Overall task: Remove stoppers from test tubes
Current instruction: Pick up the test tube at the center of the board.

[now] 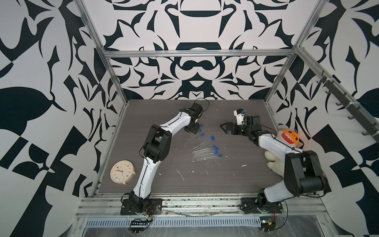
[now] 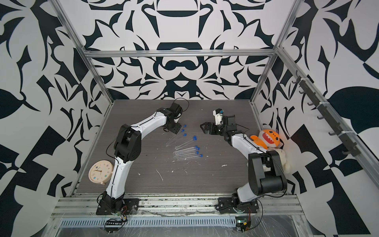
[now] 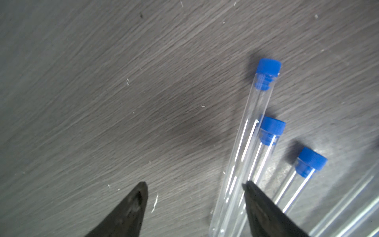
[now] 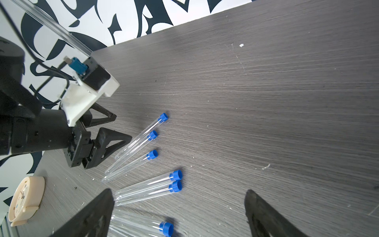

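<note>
Several clear test tubes lie fanned out mid-table, each plugged with a blue stopper; both top views show them. My left gripper is low over the far end of the fan, jaws apart. One tube with its stopper lies between them, close beside one finger. Two more stoppered tubes lie just outside it. The right wrist view shows this gripper beside the tubes' middles. My right gripper hovers open to the right of the stoppers, holding nothing.
A cream alarm clock stands at the table's front left. An orange plush and a white plush sit against the right wall beside my right arm. White flecks dot the grey table. Patterned walls enclose three sides.
</note>
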Available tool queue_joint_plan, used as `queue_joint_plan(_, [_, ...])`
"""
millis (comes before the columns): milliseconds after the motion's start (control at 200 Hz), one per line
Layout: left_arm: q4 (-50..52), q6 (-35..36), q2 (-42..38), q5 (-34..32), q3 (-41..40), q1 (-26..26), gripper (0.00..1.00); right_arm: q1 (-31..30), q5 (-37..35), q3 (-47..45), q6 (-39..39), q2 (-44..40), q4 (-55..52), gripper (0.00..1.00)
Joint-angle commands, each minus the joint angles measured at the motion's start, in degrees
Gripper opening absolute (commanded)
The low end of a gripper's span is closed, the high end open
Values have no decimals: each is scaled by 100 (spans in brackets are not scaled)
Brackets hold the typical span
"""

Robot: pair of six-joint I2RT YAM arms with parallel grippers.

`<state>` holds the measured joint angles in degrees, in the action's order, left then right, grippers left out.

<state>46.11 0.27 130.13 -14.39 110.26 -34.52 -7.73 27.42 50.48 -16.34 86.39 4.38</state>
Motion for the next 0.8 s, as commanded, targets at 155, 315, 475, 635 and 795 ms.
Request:
queue_joint_plan(155, [82, 62, 223, -29, 81, -80, 72, -12, -35, -68, 126, -252, 210, 99])
queue_joint_plan(315, [10, 61, 250, -19, 77, -129, 72, -7, -46, -82, 140, -270, 210, 99])
queue_joint_plan(475, [-89, 96, 283, -23, 72, -169, 72, -10, -79, -94, 153, -293, 222, 99])
queue_joint_plan(635, [-111, 157, 323, -37, 46, -219, 68, -10, -105, -105, 164, -324, 227, 99])
queue_joint_plan(795, [-120, 200, 346, -34, 21, -239, 64, -10, -114, -102, 157, -340, 227, 99])
